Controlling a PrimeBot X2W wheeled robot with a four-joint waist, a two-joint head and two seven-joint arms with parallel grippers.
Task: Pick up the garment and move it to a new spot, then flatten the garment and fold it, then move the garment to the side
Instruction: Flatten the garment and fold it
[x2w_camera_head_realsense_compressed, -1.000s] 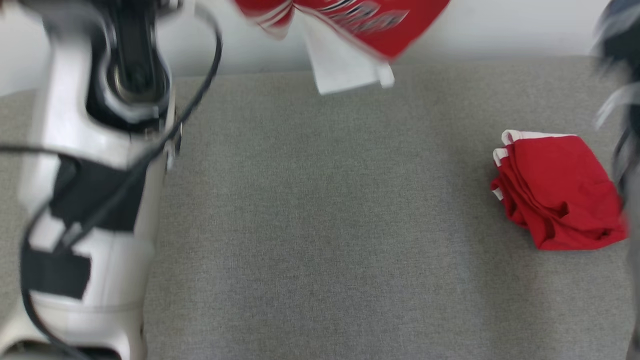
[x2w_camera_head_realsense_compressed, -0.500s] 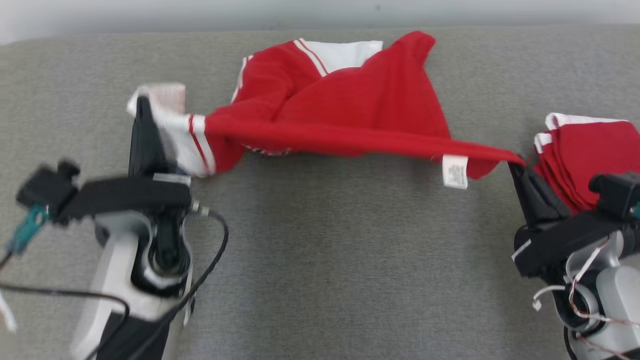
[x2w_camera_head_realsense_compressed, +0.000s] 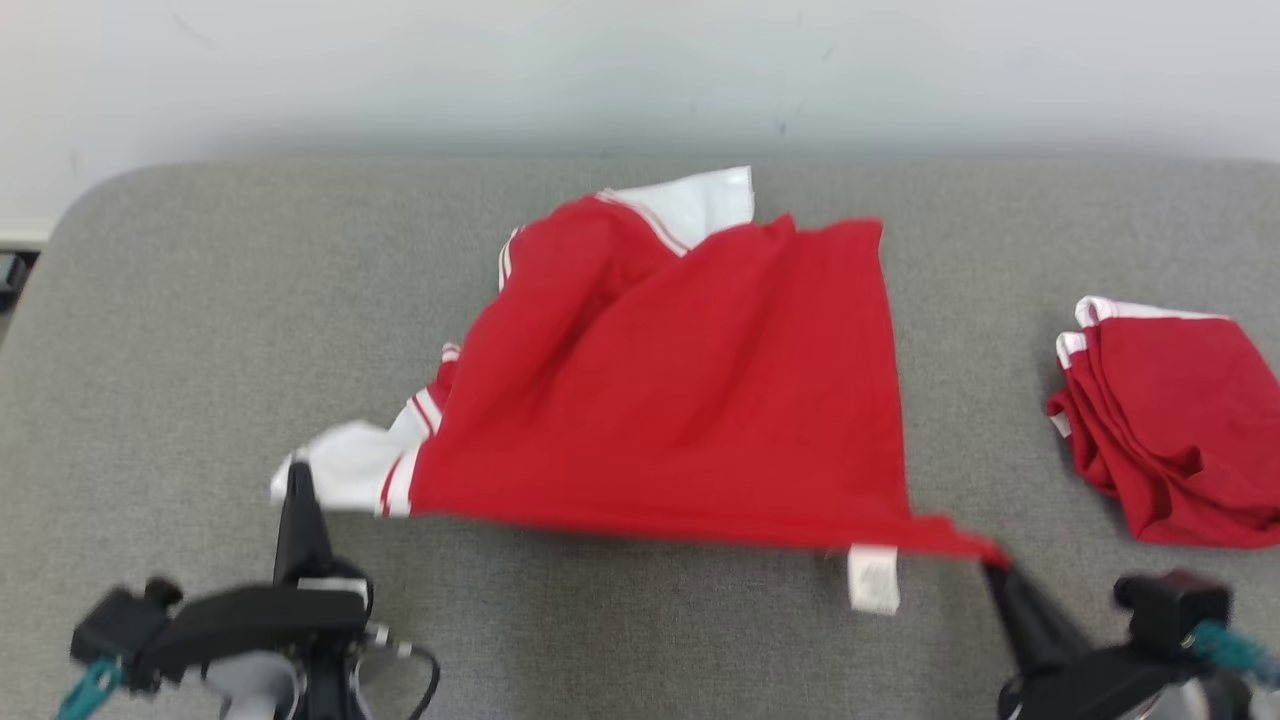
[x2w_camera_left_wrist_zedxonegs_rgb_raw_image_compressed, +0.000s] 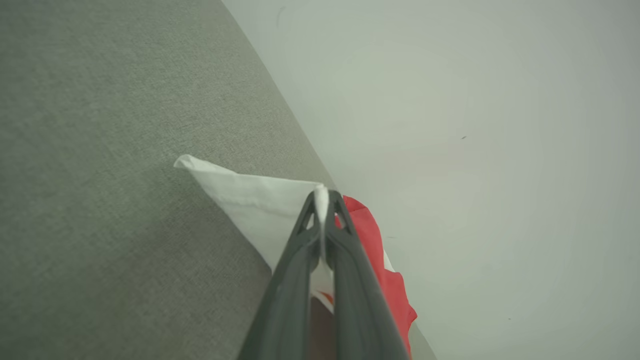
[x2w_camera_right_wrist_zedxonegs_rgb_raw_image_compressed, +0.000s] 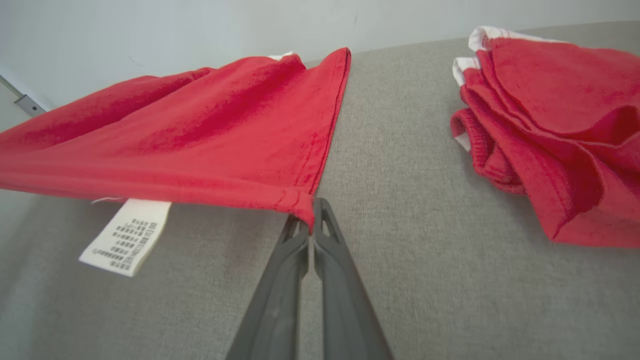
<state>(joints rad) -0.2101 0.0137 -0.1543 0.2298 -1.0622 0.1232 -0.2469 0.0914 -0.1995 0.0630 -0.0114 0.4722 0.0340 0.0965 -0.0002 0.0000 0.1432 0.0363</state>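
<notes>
The garment (x2w_camera_head_realsense_compressed: 680, 400) lies mid-way across the surface (x2w_camera_head_realsense_compressed: 200, 300), its near edge stretched taut between both grippers — left gripper (x2w_camera_head_realsense_compressed: 296, 480) clamped on a white sleeve corner, right gripper (x2w_camera_head_realsense_compressed: 992, 566) on the red hem corner — a hold that should flatten it. A folded pile (x2w_camera_head_realsense_compressed: 1170, 420) sits well apart, right.

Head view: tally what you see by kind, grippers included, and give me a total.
red-and-white garment, spread out: 1
folded red pile: 1
grippers: 2, the left gripper and right gripper, each shut on a corner of the garment
Total: 4
</notes>
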